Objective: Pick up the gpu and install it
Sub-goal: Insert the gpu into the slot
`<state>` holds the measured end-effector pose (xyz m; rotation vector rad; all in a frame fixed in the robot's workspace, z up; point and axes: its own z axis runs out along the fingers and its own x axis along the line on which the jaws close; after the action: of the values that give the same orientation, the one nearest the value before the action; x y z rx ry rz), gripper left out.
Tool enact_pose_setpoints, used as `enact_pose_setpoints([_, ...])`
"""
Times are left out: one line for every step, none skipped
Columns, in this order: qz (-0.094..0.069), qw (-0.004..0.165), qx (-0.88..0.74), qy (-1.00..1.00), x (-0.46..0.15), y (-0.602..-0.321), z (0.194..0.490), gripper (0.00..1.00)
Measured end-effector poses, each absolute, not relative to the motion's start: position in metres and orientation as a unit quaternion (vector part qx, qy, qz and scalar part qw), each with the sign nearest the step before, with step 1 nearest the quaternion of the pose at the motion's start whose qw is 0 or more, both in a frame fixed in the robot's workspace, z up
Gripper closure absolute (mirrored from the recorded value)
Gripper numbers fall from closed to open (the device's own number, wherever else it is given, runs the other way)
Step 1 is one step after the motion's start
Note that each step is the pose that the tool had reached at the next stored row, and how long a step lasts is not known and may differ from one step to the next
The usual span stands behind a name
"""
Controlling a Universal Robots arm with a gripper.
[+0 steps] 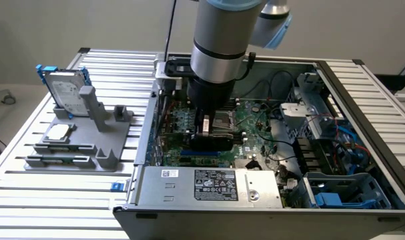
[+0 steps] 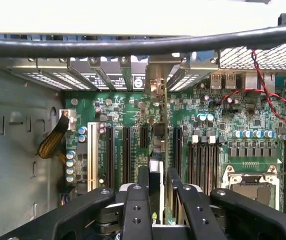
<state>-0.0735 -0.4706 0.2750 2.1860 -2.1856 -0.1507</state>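
My gripper (image 1: 209, 134) is down inside the open computer case (image 1: 362, 100), over the green motherboard (image 1: 256, 125). It is shut on the gpu (image 2: 155, 170), which I see edge-on as a thin card running away between the two black fingers (image 2: 143, 182). Its silver bracket (image 2: 155, 87) stands at the case's rear slot openings. The card hangs in line with the black expansion slots (image 2: 128, 147), between two of them. In the exterior view the gpu (image 1: 204, 122) is a dark slab under the wrist, mostly hidden by the arm.
A grey fixture (image 1: 115, 137) on the slatted table at the exterior view's left holds a hard drive in a blue frame (image 1: 63, 90) and memory sticks (image 1: 58, 161). The power supply (image 1: 209, 185), drive cage (image 1: 336, 195), processor socket (image 2: 248, 187) and red cables (image 2: 263, 90) crowd the case.
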Motion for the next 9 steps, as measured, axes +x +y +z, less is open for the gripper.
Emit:
enact_pose_setpoints([-0.050, 0.024, 0.706, -0.706, -0.0737, -0.4707, 0.2750, 0.73])
enact_pose_setpoints([-0.050, 0.025, 0.706, -0.706, -0.0736, -0.4706, 0.2748, 0.73])
enact_pose_setpoints([-0.051, 0.026, 0.706, -0.706, -0.0735, -0.4707, 0.2746, 0.73])
enact_pose_setpoints([-0.052, 0.027, 0.706, -0.706, -0.0735, -0.4707, 0.2745, 0.73])
enact_pose_setpoints([-0.053, 0.028, 0.706, -0.706, -0.0737, -0.4707, 0.2745, 0.73])
enact_pose_setpoints([-0.054, 0.028, 0.706, -0.706, -0.0736, -0.4707, 0.2744, 0.73])
enact_pose_setpoints([-0.054, 0.029, 0.706, -0.706, -0.0736, -0.4707, 0.2744, 0.73])
enact_pose_setpoints([-0.055, 0.029, 0.706, -0.706, -0.0736, -0.4707, 0.2744, 0.73])
enact_pose_setpoints([-0.055, 0.030, 0.706, -0.706, -0.0736, -0.4707, 0.2744, 0.73])
